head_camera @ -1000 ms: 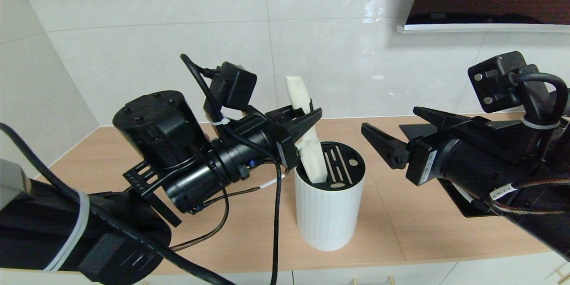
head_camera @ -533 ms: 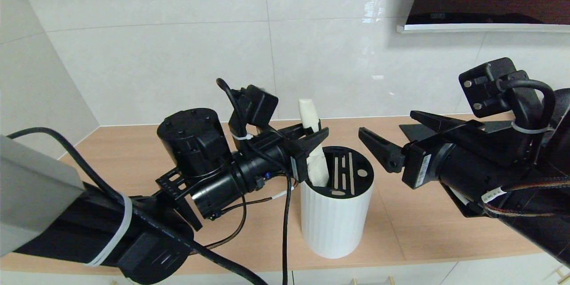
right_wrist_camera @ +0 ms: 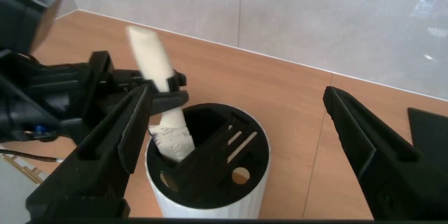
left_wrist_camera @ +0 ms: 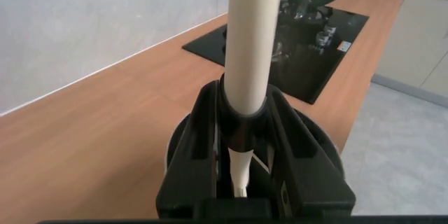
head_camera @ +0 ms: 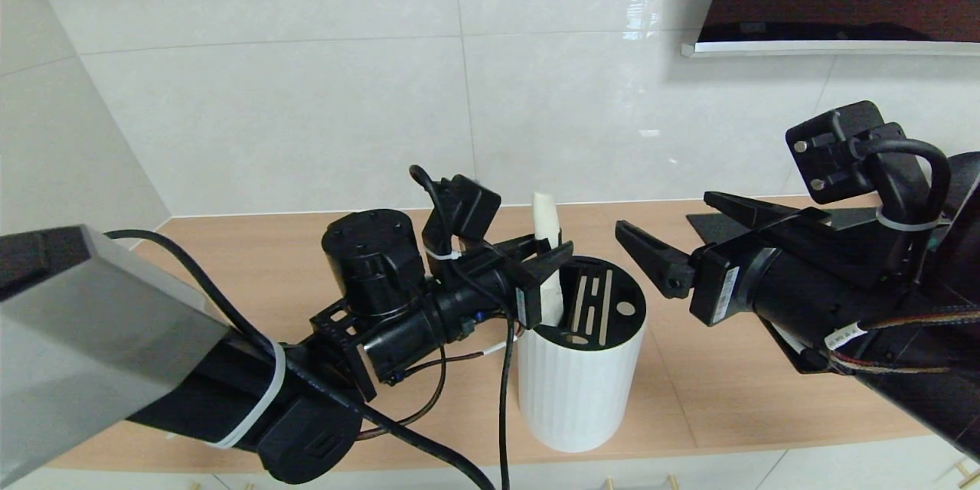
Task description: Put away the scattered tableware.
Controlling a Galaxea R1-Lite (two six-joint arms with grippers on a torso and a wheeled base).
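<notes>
Head view. A white ribbed cylindrical holder with a black slotted top (head_camera: 580,390) stands on the light wooden countertop (head_camera: 245,268), at about 6 o'clock of the scene, near the front edge. A cream-white utensil with a rounded handle (head_camera: 546,223) stands nearly upright in the holder's widest opening, at 9 o'clock on the black top, its handle end leaning slightly toward 11 o'clock. The left gripper (head_camera: 548,259) comes in from 9 o'clock and is clamped on the utensil just above the holder's rim. The right gripper (head_camera: 666,216) sits at 3 o'clock of the holder, level with its top, jaws spread wide with nothing between them. A black glass cooktop (head_camera: 700,225) lies behind it.

Left wrist view. The left gripper (left_wrist_camera: 245,115) has both fingers pressed against the handle (left_wrist_camera: 252,35); the cooktop (left_wrist_camera: 339,38) lies well beyond.

Right wrist view. Between the parted right gripper (right_wrist_camera: 238,92) fingers stands the holder (right_wrist_camera: 210,189), the utensil (right_wrist_camera: 152,54) in it, pinched by the left gripper (right_wrist_camera: 166,89).
</notes>
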